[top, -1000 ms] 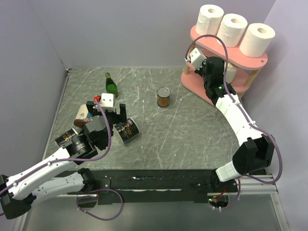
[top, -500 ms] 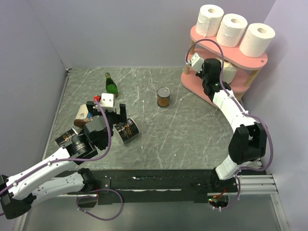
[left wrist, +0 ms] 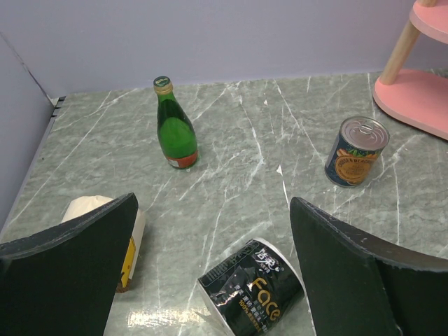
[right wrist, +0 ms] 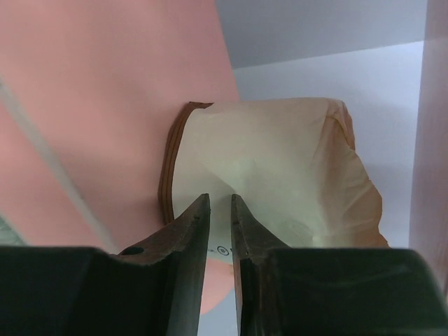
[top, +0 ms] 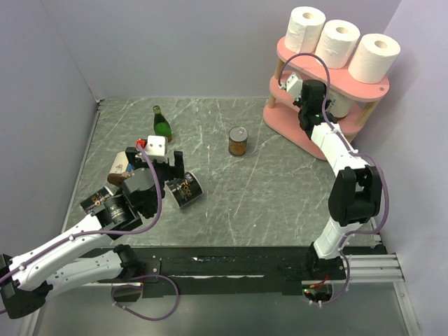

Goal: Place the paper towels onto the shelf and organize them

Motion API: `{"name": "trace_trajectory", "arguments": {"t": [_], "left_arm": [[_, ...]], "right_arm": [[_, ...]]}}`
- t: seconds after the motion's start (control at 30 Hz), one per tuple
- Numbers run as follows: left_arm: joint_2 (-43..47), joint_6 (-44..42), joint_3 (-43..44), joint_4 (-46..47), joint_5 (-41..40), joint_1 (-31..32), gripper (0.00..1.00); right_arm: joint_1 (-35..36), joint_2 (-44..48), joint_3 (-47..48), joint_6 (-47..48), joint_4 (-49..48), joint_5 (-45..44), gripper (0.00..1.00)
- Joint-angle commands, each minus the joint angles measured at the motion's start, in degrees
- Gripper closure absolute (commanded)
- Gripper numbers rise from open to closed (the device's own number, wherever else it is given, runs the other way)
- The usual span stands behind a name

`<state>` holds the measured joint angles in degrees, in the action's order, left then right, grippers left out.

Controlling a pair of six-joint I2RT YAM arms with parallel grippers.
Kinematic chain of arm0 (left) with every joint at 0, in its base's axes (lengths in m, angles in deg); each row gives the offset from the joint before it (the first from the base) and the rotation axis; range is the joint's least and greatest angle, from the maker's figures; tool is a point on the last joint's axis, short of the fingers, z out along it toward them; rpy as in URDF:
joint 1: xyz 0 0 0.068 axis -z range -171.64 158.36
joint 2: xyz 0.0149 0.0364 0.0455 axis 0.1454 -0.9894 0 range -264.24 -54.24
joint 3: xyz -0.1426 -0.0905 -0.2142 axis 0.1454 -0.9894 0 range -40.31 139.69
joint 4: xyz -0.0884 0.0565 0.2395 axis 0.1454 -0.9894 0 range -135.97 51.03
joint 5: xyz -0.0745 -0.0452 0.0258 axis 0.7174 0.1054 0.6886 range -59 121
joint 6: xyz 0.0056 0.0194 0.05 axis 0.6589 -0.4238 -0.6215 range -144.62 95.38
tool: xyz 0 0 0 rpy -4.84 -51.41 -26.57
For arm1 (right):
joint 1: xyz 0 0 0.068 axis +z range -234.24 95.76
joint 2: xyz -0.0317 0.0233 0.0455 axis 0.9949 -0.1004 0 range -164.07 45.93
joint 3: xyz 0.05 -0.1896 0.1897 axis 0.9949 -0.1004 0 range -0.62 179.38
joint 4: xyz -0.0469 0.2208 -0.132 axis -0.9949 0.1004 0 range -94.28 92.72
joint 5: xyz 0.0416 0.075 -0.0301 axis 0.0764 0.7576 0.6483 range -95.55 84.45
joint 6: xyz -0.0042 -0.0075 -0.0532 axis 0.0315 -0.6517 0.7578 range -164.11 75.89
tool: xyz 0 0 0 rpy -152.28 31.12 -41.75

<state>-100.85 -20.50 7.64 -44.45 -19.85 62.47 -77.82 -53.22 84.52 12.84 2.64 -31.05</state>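
Note:
Three white paper towels (top: pixel 306 28) (top: pixel 337 42) (top: pixel 374 57) stand in a row on the top board of the pink shelf (top: pixel 308 67) at the far right. My right gripper (top: pixel 323 102) reaches into the shelf's middle tier. In the right wrist view its jaws (right wrist: pixel 220 197) are nearly closed, in front of a white wrapped pack (right wrist: pixel 280 168) that lies on the pink board (right wrist: pixel 105 84). My left gripper (top: pixel 159 168) is open and empty, hovering over a black wrapped roll (left wrist: pixel 253 288).
A green bottle (top: pixel 162 124) and a tin can (top: pixel 238 141) stand mid-table. A second black roll (top: pixel 94 203) and a white wrapped pack (top: pixel 119 166) lie by the left arm. Pale lavender walls close in on the left, back and right.
My right gripper has moved down and to the right, deeper into the shelf's middle tier. The left arm has not moved.

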Motion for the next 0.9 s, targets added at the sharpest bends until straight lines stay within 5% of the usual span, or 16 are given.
{"name": "trace_trajectory", "arguments": {"t": [0.0,0.33,0.6,0.87], "left_arm": [[0.4,0.3,2.5,0.1,0.0,0.3,0.04],[0.5,0.1,2.2,0.7,-0.7,0.3,0.04],[-1.8,5.4,2.7,-0.6,-5.7,0.3,0.04],[-0.5,28.4,6.7,-16.0,0.0,-7.8,0.04]], "right_arm": [[-0.8,-1.4,4.2,0.7,-2.2,-3.1,0.74],[-0.1,2.3,2.9,-3.5,-0.3,-1.5,0.74],[6.8,15.7,-1.0,-18.9,6.9,15.8,0.65],[15.0,29.6,-12.0,-33.8,5.5,19.2,0.29]]}}
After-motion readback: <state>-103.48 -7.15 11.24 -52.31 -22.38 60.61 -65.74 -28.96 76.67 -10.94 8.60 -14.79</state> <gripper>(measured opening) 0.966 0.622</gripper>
